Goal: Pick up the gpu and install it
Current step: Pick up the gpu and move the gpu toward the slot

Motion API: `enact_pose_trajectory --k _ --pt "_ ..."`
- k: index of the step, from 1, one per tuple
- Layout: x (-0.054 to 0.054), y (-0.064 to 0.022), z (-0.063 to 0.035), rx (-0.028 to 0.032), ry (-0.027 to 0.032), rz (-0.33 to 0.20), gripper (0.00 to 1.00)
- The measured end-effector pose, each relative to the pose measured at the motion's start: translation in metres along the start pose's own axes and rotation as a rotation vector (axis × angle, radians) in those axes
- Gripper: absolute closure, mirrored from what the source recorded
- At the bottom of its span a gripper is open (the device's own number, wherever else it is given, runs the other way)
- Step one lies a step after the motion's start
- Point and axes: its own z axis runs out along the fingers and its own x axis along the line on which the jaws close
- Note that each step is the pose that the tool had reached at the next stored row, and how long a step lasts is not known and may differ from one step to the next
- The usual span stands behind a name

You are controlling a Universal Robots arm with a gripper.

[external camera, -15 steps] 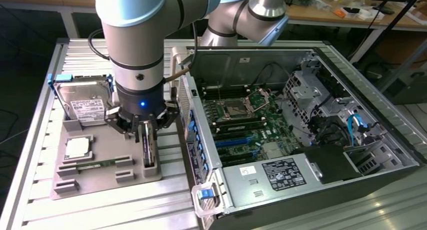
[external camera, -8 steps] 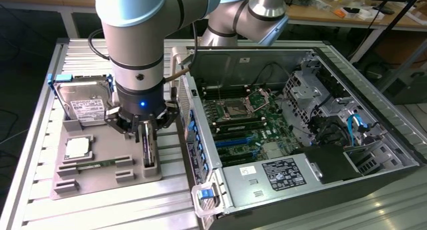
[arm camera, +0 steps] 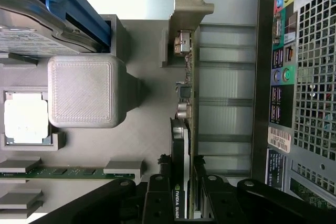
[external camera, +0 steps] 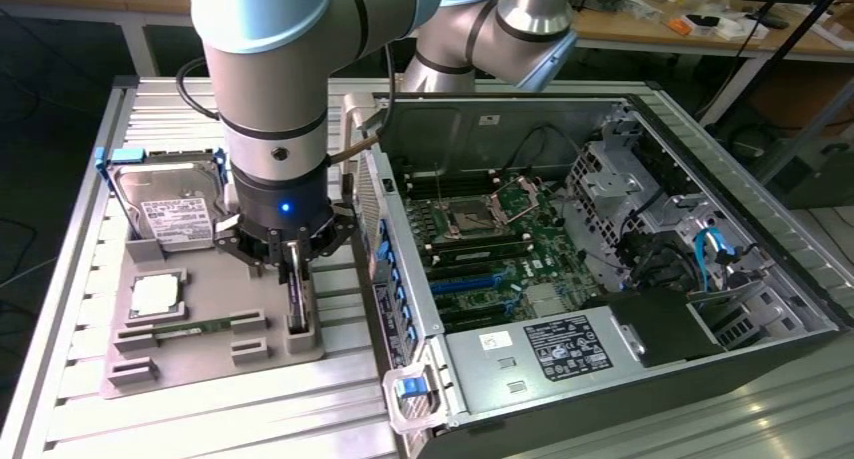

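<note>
Exterior view: my hand (external camera: 291,264) is down over the grey moulded tray (external camera: 200,374) on the slatted metal table (external camera: 267,414). The gpu (external camera: 298,304) stands on edge in its cradle directly under the hand. The hard drive (external camera: 167,214) sits beyond it and the open computer case (external camera: 534,129) is just beside. Step in hand, as I judge it: taking the grip. Wrist view: the hand (arm camera: 184,203) is narrowed onto the gpu (arm camera: 191,103), with black fingers (arm camera: 157,200) against both faces and no gap that I can see. I read it as held, the card seated in the tray (arm camera: 147,145). The card is thin and rigid: a green board edge with small silvery parts, a glossy black labelled shroud between my fingers, and a dull stamped metal bracket (arm camera: 191,3) at the end far from the hand. To do this well, I would keep the pads flat on shroud and bare board, off the small parts. I would also keep the wrist square to the cradle so nothing binds. The tray plastic is matt and finely ridged.
</note>
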Motion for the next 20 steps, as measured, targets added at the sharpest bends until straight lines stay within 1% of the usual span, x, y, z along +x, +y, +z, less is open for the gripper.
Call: enact_pose_trajectory --k 13,16,19,20 --pt "0.0 0.0 -0.0006 0.0002 0.0002 0.0 0.73" --pt "0.0 0.0001 -0.0047 0.0008 0.0 0.0 0.73" --pt "0.0 0.0002 -0.0113 0.0012 0.0001 0.0 0.73" --pt "0.0 0.0003 -0.0149 0.0015 0.0001 0.0 0.73"
